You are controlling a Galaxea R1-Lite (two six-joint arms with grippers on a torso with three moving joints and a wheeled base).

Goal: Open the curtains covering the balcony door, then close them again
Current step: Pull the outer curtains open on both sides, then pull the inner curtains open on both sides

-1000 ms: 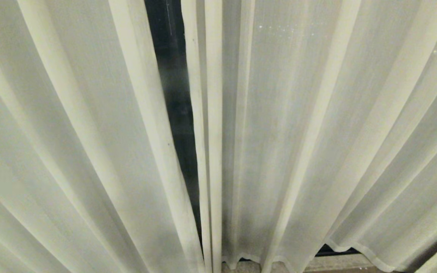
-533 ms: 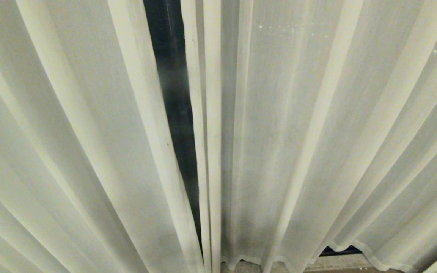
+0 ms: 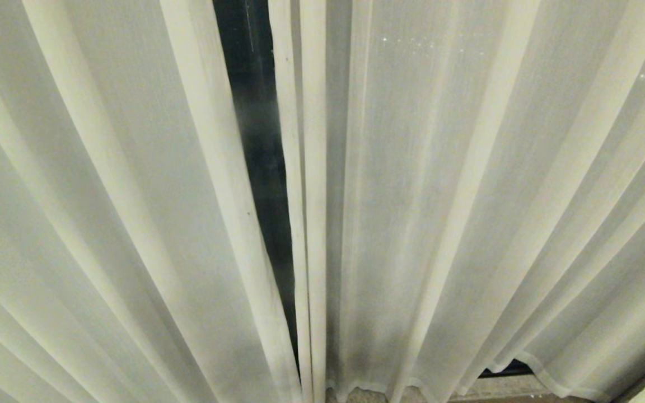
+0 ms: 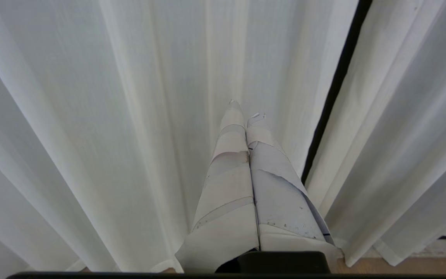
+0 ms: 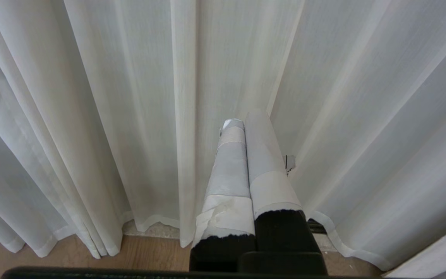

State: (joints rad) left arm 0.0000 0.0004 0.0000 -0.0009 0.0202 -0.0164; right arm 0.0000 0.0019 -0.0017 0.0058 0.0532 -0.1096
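The curtains hang as two cream pleated panels, left (image 3: pixel 104 196) and right (image 3: pixel 468 196), and fill the head view. A narrow dark slit between their hemmed edges shows the balcony door (image 3: pixel 255 112) glass. Neither arm is in the head view. In the left wrist view my left gripper (image 4: pixel 244 110), with taped fingers, is shut and empty and points at the left panel (image 4: pixel 91 116), beside the dark slit (image 4: pixel 337 89). In the right wrist view my right gripper (image 5: pixel 244 118) is shut on nothing, in front of the right panel's pleats (image 5: pixel 130 97).
Wooden floor (image 5: pixel 149 255) runs up to a pale stone sill (image 5: pixel 153 229) under the curtain hems. A dark strip of the door's bottom frame (image 3: pixel 501 369) shows below the right panel's hem.
In the head view the right panel's folds and hem at the lower right have swayed very slightly. The curtains otherwise hang as before.
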